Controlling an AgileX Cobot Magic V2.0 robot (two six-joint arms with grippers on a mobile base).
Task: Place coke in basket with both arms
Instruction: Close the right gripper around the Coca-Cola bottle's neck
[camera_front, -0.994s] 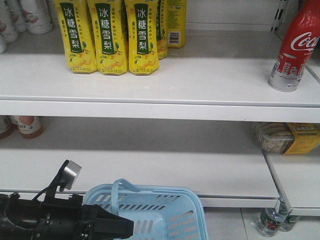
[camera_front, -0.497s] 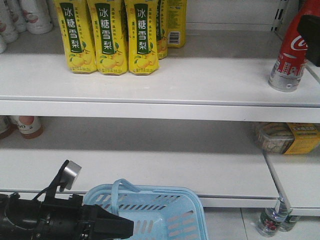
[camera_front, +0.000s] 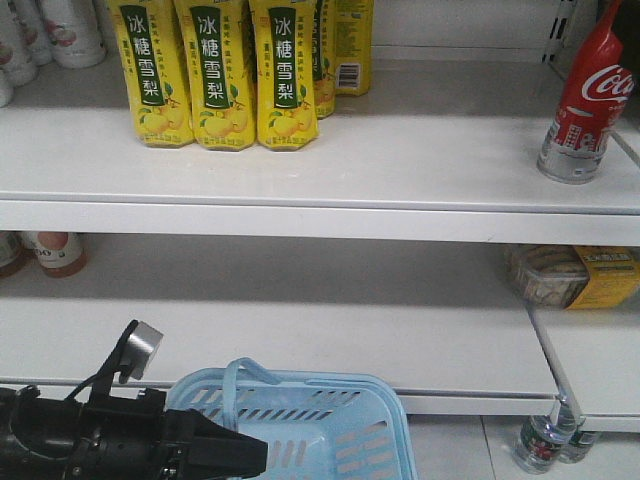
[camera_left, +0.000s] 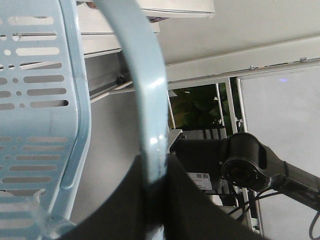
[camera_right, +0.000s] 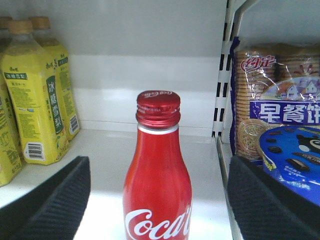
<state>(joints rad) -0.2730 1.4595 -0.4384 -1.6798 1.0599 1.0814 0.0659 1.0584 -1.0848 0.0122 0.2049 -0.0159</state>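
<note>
I'm logging the right gripper (camera_right: 159, 200) still partly in view at upper right, jaws apart flanking the ungripped coke (camera_right: 157, 170), left gripper (camera_left: 156, 187) clamping the basket (camera_front: 345, 440) handle.

The right gripper (camera_right: 159, 197) has lined up with the coke (camera_front: 588, 95).

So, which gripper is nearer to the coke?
Right. The right gripper is open and points at the coke on the upper shelf, with the coke framed between its fingers. The left gripper is far below, shut on the basket handle.
</note>
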